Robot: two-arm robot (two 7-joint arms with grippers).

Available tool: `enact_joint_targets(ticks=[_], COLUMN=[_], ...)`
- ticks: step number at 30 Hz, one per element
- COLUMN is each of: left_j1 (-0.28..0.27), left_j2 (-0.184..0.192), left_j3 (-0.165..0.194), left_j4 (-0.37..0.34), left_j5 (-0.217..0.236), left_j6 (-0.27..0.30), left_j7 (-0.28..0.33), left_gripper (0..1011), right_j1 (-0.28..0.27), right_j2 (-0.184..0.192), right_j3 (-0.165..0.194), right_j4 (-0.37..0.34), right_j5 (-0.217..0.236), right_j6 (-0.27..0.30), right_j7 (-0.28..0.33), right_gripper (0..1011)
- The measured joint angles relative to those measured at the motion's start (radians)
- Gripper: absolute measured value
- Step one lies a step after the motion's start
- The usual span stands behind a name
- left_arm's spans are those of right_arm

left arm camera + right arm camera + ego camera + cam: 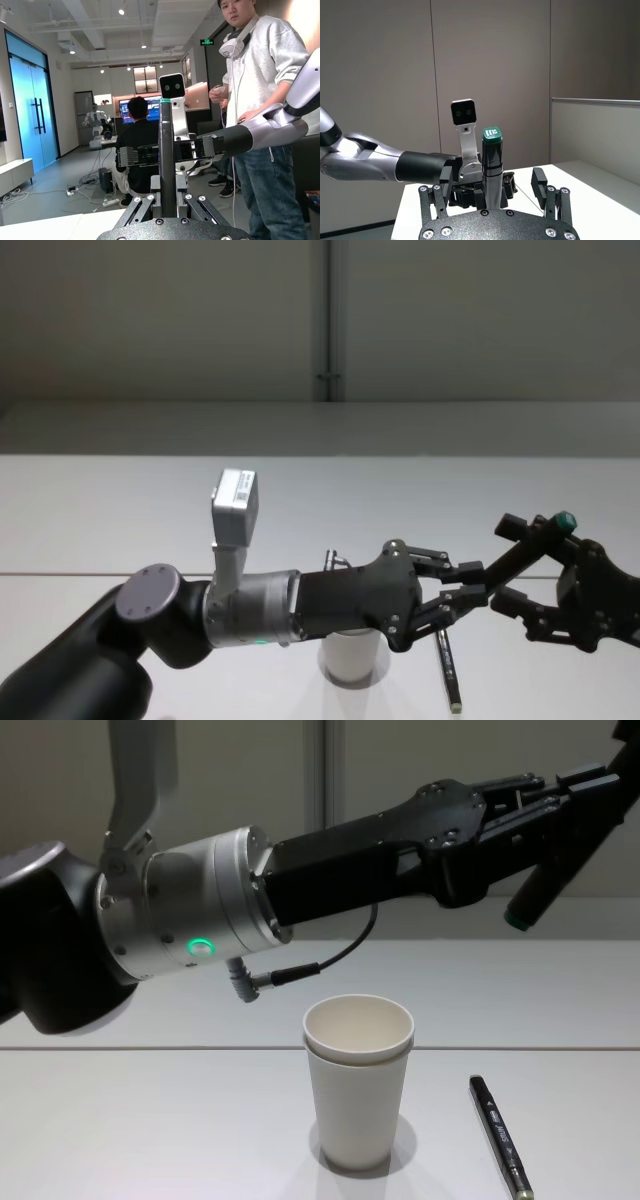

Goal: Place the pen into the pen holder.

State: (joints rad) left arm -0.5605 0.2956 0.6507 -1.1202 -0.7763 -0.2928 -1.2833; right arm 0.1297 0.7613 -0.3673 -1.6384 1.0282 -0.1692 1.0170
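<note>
Found left end effector [484,583] extended from the left across the bench [150,1120], raised well above it and clamped on 1 end of the green-capped pen [553,860].

Noted in chest view the pen tilted, teal tip at its low end, higher than the holder [358,1090], to its right and clear of it.

Found right end effector [508,562] at the right in head view, facing the left one, spread wide.

Confirmed from right wrist view what head view leaves unclear: 2 fingers [538,180] standing 1 on each side of the cap end, apart from it, with the left end effector at the pen's far end.

Confirmed from left wrist view the pen running straight out from between the left linkages toward the right end effector.

Recorded the holder upright on the bench. Saw it whole in chest view, doubled rim and open mouth included. Saw its top hidden behind the left arm in head view.

Noted a second pen [499,1135] lying flat on the bench just right of the holder, not touching it.
</note>
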Motion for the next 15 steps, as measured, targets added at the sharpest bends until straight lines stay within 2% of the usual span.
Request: enact_joint_targets(ticks=[7,15], left_j1=[0.0,0.0], left_j2=[0.0,0.0], left_j3=[0.0,0.0], left_j4=[0.0,0.0], left_j5=[0.0,0.0], left_j6=[0.0,0.0], left_j7=[0.0,0.0], left_gripper=[165,165], right_j1=[0.003,0.008], right_j2=[-0.008,-0.014], right_j3=[-0.006,-0.006], right_j4=[-0.002,-0.002], right_j5=[-0.027,-0.029], right_j6=[-0.013,-0.013], right_j7=[-0.02,-0.027], right_gripper=[1001,1001])
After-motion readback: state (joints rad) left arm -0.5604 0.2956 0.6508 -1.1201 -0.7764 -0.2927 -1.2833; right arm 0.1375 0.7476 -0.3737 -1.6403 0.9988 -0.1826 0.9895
